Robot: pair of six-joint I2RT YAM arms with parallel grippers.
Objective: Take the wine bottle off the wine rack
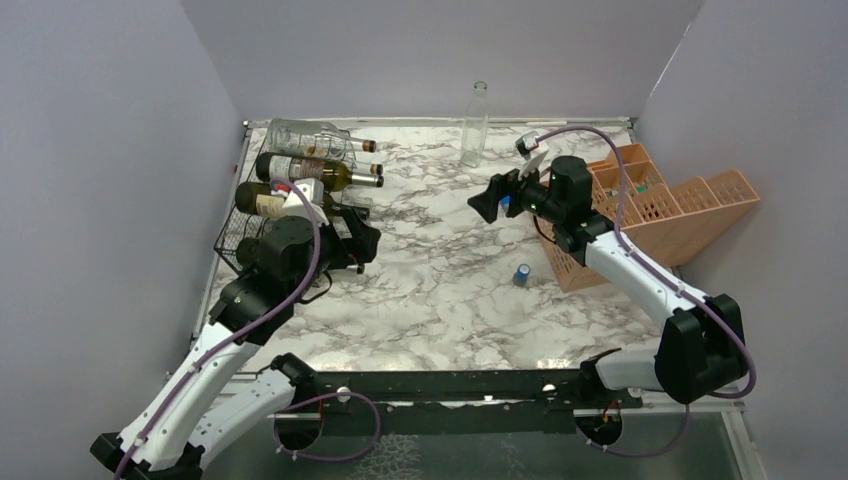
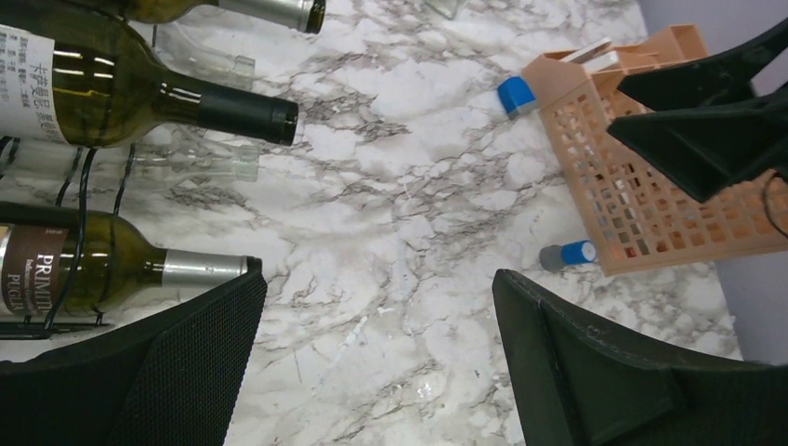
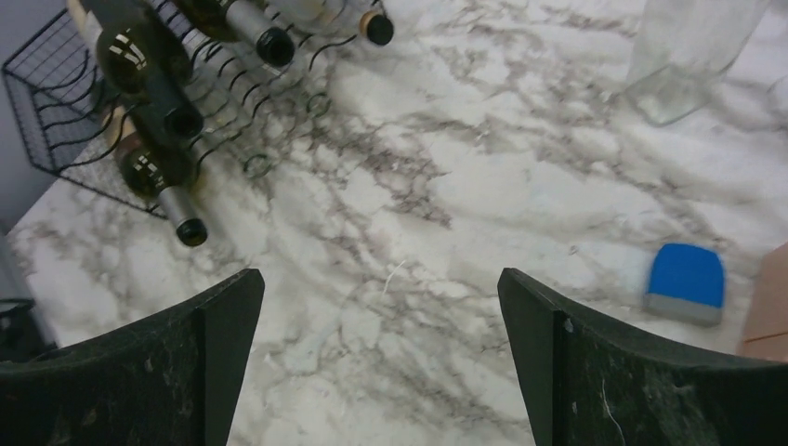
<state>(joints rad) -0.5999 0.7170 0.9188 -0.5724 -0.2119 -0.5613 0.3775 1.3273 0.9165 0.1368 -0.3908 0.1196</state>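
Left gripper [image 2: 376, 279], released, beside the lowest wine bottle [image 2: 111, 269] at 9 o'clock in the wine rack [image 3: 37, 84] — seemingly poised to clasp its neck; right gripper [image 3: 379, 279] likewise released.

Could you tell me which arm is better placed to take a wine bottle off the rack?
Probably left: the left gripper, open, sits beside the wine rack; the right gripper hangs mid-table.

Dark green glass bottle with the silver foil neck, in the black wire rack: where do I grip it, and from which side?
Best grip the silver foil neck: it juts clear of the black wire rack at the front, while wires cross the dark green glass bottle behind it. Come from that open front with the left gripper, its open jaws straddling the neck.
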